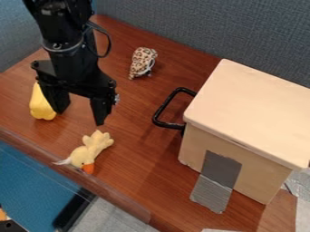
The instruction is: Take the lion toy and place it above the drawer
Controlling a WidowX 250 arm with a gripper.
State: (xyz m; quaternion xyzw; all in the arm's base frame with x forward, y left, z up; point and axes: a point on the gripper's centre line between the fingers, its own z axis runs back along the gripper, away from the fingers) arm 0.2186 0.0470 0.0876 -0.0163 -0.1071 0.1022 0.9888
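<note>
Two jaws stand wide on our black gripper (80, 118); we see the spotted tan plush toy (142, 61) lying well apart from the pale wooden drawer box (254, 108).

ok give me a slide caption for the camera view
Open gripper over a table, with a spotted plush, orange-billed plush and wooden drawer

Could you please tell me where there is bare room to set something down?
The top of the drawer box is bare, as is the tabletop between the duck toy and that box. It is crowded around the gripper, yellow object and duck toy.
</note>
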